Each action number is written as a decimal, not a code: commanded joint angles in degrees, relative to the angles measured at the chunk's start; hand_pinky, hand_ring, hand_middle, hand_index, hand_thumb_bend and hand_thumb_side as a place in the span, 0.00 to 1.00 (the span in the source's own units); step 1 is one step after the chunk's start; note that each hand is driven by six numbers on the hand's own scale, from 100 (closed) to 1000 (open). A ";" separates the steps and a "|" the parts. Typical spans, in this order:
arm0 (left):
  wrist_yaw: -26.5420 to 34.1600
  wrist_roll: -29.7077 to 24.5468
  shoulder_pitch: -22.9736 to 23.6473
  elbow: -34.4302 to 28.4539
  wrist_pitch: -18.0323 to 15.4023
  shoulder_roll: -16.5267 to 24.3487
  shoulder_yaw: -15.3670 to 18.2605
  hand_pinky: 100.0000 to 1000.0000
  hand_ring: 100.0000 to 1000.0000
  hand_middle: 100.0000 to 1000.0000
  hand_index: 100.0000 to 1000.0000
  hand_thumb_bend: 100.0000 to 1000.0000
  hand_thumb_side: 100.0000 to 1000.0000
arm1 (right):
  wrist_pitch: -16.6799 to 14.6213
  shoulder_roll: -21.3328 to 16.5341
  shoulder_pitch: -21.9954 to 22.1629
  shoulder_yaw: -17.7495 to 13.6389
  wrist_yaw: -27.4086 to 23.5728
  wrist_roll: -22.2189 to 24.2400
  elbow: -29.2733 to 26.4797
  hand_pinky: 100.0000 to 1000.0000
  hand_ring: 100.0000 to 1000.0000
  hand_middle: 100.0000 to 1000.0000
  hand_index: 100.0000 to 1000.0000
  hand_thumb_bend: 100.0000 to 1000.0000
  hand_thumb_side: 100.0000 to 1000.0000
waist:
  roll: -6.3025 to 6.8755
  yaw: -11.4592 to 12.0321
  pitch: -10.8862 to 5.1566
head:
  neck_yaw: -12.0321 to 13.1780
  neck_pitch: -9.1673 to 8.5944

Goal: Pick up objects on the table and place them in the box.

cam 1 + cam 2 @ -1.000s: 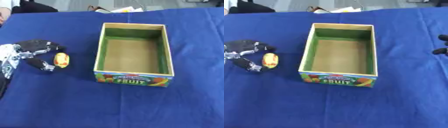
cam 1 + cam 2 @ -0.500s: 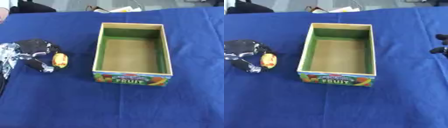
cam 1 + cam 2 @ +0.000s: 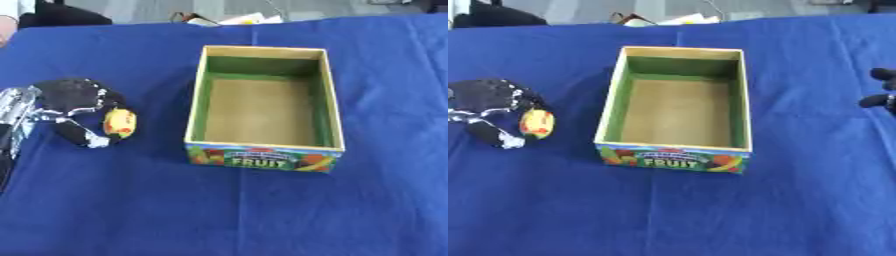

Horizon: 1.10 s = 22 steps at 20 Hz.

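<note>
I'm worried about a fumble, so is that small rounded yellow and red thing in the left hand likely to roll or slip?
The small rounded yellow and red object looks curved, so it would probably roll if released. Its surface may be smooth, perhaps slippery. The left hand curls round it.

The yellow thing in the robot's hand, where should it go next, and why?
Probably a lift and a carry to the right, toward the box. The left hand has its fingers curled round the yellow and red object, low by the blue table, and the box beside it looks empty with an open top. The right hand shows only at the right edge.
</note>
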 commanded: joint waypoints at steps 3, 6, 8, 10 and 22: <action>0.16 5.37 0.53 0.78 0.79 0.20 -0.49 0.55 0.65 0.51 0.66 0.00 0.68 | 0.10 -0.37 -0.33 -0.10 0.32 0.04 -1.15 0.51 0.76 0.47 0.86 0.00 1.00 | -0.27 -0.03 -0.66 | -0.21 0.21; 0.94 7.03 0.56 1.24 1.07 0.09 -0.60 0.54 0.63 0.50 0.63 0.00 0.61 | 0.09 -0.36 -0.30 -0.11 0.30 0.06 -1.15 0.52 0.76 0.47 0.86 0.00 1.00 | -0.31 -0.04 -0.71 | -0.18 0.20; 1.55 7.66 0.64 1.20 1.10 0.05 -0.55 0.54 0.62 0.50 0.60 0.00 0.55 | 0.07 -0.35 -0.26 -0.12 0.28 0.06 -1.15 0.52 0.76 0.47 0.86 0.00 1.00 | -0.33 -0.05 -0.73 | -0.19 0.22; 2.38 8.32 0.72 0.79 1.16 0.09 -0.32 0.53 0.60 0.49 0.58 0.00 0.48 | 0.06 -0.34 -0.25 -0.12 0.25 0.06 -1.15 0.52 0.76 0.47 0.86 0.00 1.00 | -0.36 -0.02 -0.74 | -0.23 0.23; 6.89 11.72 1.76 -5.37 2.00 1.99 2.16 0.52 0.59 0.49 0.60 0.00 0.27 | -0.03 -0.29 -0.20 -0.12 0.16 0.13 -1.15 0.52 0.76 0.47 0.86 0.00 1.00 | -0.67 0.38 -0.79 | -0.54 0.12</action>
